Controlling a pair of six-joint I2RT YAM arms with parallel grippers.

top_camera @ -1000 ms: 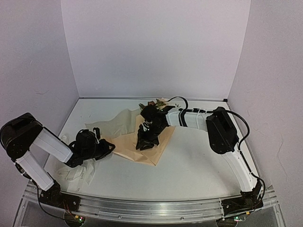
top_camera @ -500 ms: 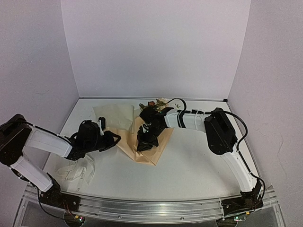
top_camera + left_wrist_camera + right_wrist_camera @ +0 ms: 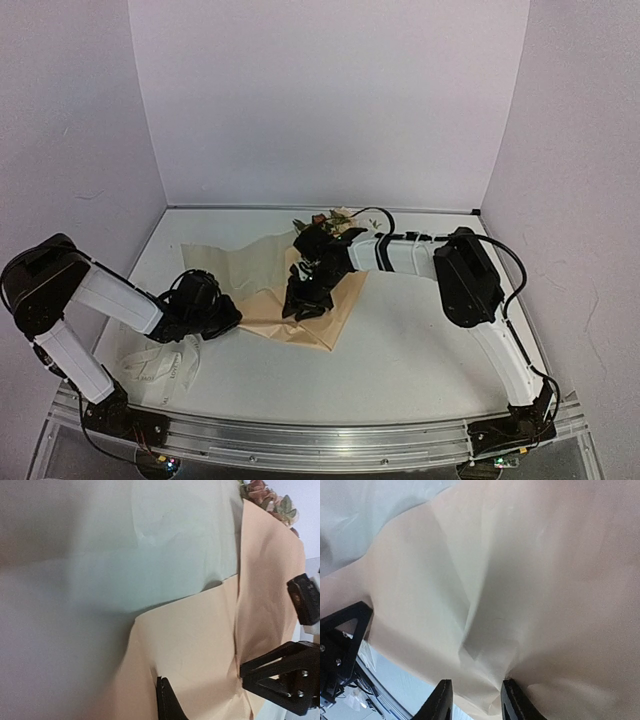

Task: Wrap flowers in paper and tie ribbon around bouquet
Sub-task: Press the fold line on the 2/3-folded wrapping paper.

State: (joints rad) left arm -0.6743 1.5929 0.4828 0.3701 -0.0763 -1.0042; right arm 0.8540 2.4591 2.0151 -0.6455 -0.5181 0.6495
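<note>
Both arms are built of white tube-like links joined by chunky black housings: the left arm [image 3: 112,300] at lower left, the right arm [image 3: 400,250] at right, a thin black cable [image 3: 517,262] looping beside it. Small silver screws [image 3: 299,693] stud the black triangular jaws.

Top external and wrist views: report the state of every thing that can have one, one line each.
paper: lying on the table, partly folded over, not yet a cone.
flowers: heads poking out at the paper's far edge, stems hidden.
ribbon: loose at the table's near left corner, untied.
left gripper: shut on the paper's left edge.
right gripper: jaws apart, tips at a fold of the paper.
</note>
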